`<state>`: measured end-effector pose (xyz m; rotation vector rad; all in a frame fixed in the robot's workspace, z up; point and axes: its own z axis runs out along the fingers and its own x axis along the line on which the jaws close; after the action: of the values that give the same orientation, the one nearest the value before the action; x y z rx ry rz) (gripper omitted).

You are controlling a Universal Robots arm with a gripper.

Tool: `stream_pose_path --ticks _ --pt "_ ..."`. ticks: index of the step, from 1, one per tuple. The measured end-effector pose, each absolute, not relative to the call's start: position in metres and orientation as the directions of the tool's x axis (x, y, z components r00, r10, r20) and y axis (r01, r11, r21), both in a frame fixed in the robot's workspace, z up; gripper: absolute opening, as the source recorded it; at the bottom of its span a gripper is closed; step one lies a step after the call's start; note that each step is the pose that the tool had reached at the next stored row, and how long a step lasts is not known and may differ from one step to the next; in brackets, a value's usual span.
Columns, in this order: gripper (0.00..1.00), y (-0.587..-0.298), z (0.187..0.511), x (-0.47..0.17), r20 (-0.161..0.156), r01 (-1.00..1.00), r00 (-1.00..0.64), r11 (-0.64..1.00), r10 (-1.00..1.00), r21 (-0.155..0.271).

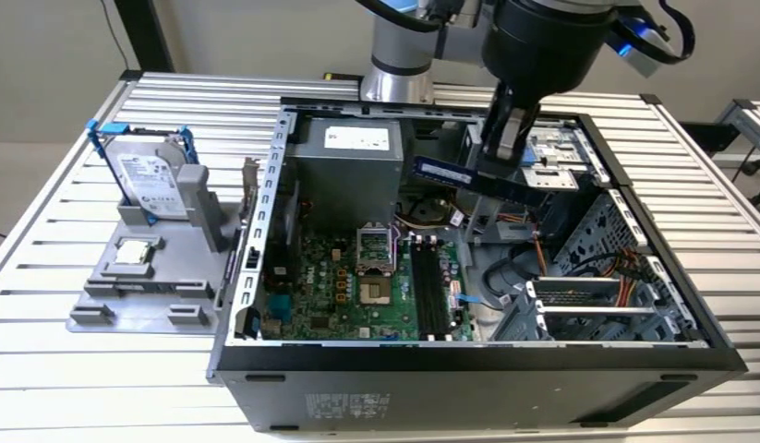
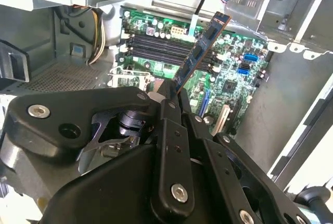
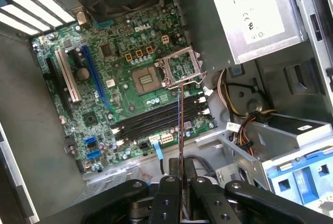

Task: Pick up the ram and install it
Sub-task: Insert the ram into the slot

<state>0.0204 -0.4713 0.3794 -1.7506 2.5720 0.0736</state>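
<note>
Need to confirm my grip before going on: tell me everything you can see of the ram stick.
The ram stick is a long, thin, flat board, dark with a bluish face and a row of small black chips. The pincer is shut on it near its middle, so it juts out past the fingers on both sides. It hangs inside the open computer case, above the green motherboard, apart from it and not in the memory slots. Nothing else touches it.
</note>
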Motion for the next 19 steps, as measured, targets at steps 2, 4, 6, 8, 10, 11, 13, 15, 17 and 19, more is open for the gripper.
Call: stream_pose_path --ticks 2,4,6,8,10,11,13,15,17,19 --pt "0.0 -0.4718 0.3794 0.0204 -0.051 -0.926 -0.377 0.376 -0.925 0.022" --pt "0.0 -0.4722 0.3794 0.0204 -0.051 -0.922 -0.386 0.386 -0.921 0.022" --pt "0.0 -0.4726 0.3794 0.0204 -0.051 -0.918 -0.397 0.396 -0.917 0.022" --pt "0.0 -0.4731 0.3794 0.0204 -0.051 -0.914 -0.407 0.406 -0.912 0.022" --pt "0.0 -0.4736 0.3794 0.0204 -0.051 -0.909 -0.417 0.416 -0.908 0.022" --pt "0.0 -0.4738 0.3794 0.0204 -0.051 -0.907 -0.422 0.421 -0.905 0.023" --pt "0.0 -0.4743 0.3795 0.0204 -0.051 -0.902 -0.432 0.431 -0.9 0.022" --pt "0.0 -0.4747 0.3795 0.0204 -0.051 -0.897 -0.442 0.441 -0.896 0.022" --pt "0.0 -0.475 0.3795 0.0204 -0.051 -0.892 -0.453 0.452 -0.89 0.023" --pt "0.0 -0.4752 0.3795 0.0204 -0.051 -0.886 -0.463 0.462 -0.885 0.022"
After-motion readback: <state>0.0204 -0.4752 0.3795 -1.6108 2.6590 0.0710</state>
